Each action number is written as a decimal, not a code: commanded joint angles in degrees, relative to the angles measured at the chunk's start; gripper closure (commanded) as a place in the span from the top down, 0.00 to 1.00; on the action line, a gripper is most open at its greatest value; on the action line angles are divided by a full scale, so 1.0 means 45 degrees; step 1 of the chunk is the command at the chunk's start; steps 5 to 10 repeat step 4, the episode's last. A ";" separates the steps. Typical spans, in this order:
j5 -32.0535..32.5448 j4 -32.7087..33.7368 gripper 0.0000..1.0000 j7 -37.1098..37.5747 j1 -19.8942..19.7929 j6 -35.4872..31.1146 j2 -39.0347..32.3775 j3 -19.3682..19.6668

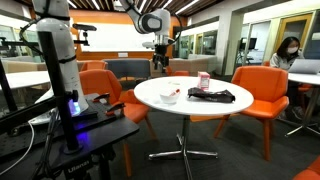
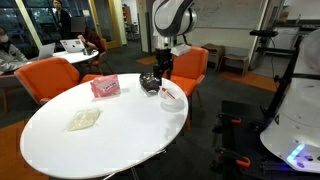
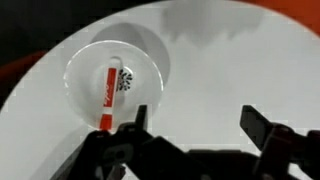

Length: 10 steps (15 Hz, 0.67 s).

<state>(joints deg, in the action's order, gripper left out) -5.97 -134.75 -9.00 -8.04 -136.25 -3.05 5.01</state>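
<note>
A white bowl sits on the round white table with a red-orange marker lying in it. In the wrist view my gripper is open, its two dark fingers wide apart with bare table between them and the bowl just off the left finger. In both exterior views the gripper hangs above the table's edge, over the bowl. It holds nothing.
On the table lie a pink packet, a black object and a pale crumpled bag. Orange chairs ring the table. A black cart with equipment stands nearby.
</note>
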 commanded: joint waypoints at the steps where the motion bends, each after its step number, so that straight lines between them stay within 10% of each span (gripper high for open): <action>1: 0.0743 -0.0246 1.00 -0.0629 0.0169 0.2536 0.1863 0.0106; 10: 0.1910 -0.0343 1.00 -0.0316 0.0251 0.3121 0.2913 0.0025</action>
